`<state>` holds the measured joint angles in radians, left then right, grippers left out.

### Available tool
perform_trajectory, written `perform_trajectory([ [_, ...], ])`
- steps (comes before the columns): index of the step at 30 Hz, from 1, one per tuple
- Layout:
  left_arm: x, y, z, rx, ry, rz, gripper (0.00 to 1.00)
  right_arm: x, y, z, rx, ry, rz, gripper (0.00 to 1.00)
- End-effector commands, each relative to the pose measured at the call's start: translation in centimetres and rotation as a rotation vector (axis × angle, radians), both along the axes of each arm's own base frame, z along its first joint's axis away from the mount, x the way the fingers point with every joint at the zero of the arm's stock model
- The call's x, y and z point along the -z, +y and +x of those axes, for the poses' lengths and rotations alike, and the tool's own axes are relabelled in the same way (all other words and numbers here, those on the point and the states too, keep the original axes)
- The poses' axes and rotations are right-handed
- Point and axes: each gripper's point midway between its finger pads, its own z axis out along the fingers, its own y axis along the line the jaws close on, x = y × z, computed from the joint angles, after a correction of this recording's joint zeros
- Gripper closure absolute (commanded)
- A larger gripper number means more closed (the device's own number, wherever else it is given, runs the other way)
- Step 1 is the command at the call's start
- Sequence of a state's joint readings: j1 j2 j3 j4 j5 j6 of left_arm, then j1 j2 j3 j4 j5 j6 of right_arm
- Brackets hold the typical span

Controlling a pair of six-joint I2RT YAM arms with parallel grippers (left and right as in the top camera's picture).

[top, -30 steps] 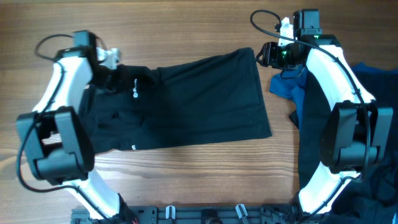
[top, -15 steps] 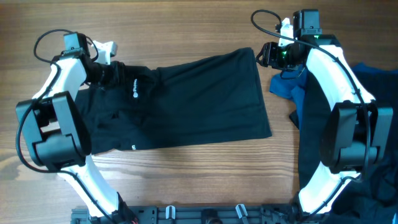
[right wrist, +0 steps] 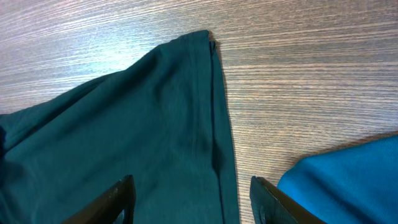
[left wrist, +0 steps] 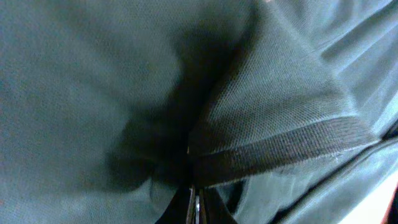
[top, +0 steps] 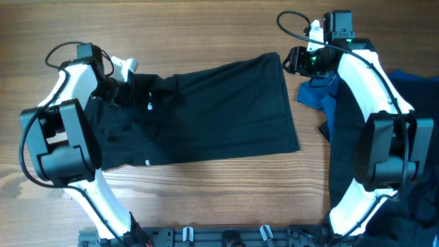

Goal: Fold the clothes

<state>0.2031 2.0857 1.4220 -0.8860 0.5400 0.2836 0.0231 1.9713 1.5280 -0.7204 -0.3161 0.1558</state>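
Note:
The black shirt [top: 219,113] lies spread across the middle of the wooden table, its hem corner at the upper right. My left gripper [top: 123,89] is shut on a bunched fold of the shirt at its upper left edge; the left wrist view shows a ribbed band [left wrist: 280,152] pinched above the closed fingers [left wrist: 196,208]. My right gripper [top: 291,60] is open and empty, just right of the shirt's far right corner [right wrist: 208,37]. In the right wrist view its fingers [right wrist: 193,199] straddle the shirt's edge.
A blue garment [top: 317,92] lies beside the right arm and shows at the lower right of the right wrist view [right wrist: 348,180]. More dark clothes [top: 418,96] are piled at the table's right edge. Bare wood [top: 206,34] runs along the far side.
My left gripper has moved down and closed on the shirt fold. The right arm has not moved.

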Motion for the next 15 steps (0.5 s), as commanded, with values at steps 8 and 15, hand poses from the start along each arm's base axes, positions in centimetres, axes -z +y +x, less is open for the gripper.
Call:
perform_trajectory([
  [8,-5.3,3.2,1.7,-0.276,0.003,0.142,0.96,0.3,0.0,0.0,0.008,0.011,0.0,0.41],
  [15,-10.1,4.3,3.3,-0.553,-0.07,0.218,0.96,0.3,0.0,0.0,0.007,0.009,0.0,0.4],
])
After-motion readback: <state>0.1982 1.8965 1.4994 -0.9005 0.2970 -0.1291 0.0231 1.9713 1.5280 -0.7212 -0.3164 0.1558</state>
